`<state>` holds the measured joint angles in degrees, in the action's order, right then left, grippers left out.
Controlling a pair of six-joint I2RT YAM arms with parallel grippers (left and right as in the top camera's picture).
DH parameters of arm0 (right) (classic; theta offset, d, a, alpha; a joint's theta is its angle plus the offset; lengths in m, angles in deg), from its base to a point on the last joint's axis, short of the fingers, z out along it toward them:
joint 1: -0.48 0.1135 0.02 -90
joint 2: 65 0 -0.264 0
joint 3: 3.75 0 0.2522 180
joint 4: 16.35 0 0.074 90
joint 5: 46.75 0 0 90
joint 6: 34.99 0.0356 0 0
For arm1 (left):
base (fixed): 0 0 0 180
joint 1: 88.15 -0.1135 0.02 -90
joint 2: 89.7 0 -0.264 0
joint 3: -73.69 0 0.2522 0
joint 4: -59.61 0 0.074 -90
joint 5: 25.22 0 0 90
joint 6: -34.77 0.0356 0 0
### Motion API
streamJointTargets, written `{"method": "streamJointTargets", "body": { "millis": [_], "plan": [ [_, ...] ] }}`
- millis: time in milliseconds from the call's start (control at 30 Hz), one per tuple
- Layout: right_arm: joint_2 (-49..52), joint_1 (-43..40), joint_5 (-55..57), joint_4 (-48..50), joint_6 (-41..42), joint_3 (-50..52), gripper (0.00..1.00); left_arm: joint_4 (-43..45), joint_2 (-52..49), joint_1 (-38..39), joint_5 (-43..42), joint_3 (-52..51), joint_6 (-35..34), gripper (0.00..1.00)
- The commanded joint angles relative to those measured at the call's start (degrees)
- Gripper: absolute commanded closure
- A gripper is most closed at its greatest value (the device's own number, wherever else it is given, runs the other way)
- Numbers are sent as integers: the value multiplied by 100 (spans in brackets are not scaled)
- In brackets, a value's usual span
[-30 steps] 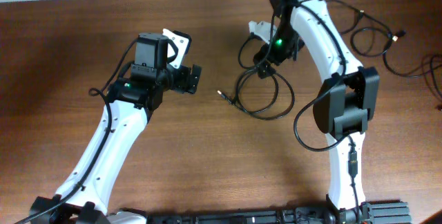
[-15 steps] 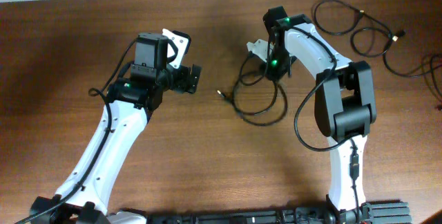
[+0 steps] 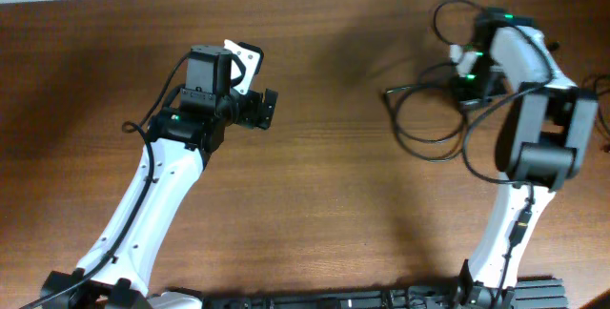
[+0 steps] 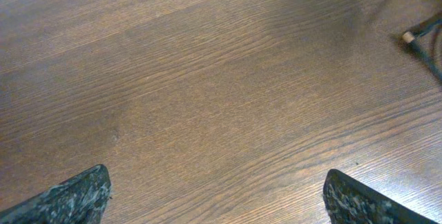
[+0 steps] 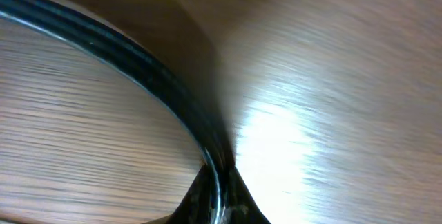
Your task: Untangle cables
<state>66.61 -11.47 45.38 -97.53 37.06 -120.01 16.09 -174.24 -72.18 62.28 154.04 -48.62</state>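
Evidently the right gripper [image 3: 465,72] pinches a cable loop [image 5: 138,65], seemingly mid-carry toward the other cables at far right; next, lay it beside them, left gripper [image 3: 265,109] idle, spread.

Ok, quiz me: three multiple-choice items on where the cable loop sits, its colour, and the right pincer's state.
1. On the table, the cable loop lies: A) far-left corner; B) right side, by the right arm; C) dead centre.
2. Its colour: A) black; B) white; C) red.
3. The right pincer is: A) open, empty; B) out of every view; C) shut on the cable loop.
Answers: B, overhead shows it beside that arm; A, dark cord on brown wood; C, the wrist view shows it pinched.
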Motion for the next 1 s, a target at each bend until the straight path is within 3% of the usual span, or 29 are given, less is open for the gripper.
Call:
{"method": "streamJointTargets", "body": {
  "millis": [0,233,367,467,600,733,900,967],
  "plan": [
    [96,-822,155,37,92,168,96,15,66,-37,39,0,55,1],
    [96,-2461,-345,256,98,166,96,22,68,-37,39,0,55,1],
    [72,-2857,-772,203,326,48,95,35,68,-37,39,0,55,1],
    [-201,-2894,-929,-13,350,-273,59,31,66,-37,39,0,55,1],
    [-1130,-2872,-1220,15,348,-319,49,28,68,-37,39,0,55,1],
    [-1987,-2555,-1478,-144,345,-319,48,28,66,-37,39,0,55,1],
    [-2817,-1106,-1550,-636,745,-319,46,28,66,-37,39,0,55,1],
    [-2872,-380,-1547,-776,909,-319,39,28,66,-37,39,0,55,1]
  ]
}}
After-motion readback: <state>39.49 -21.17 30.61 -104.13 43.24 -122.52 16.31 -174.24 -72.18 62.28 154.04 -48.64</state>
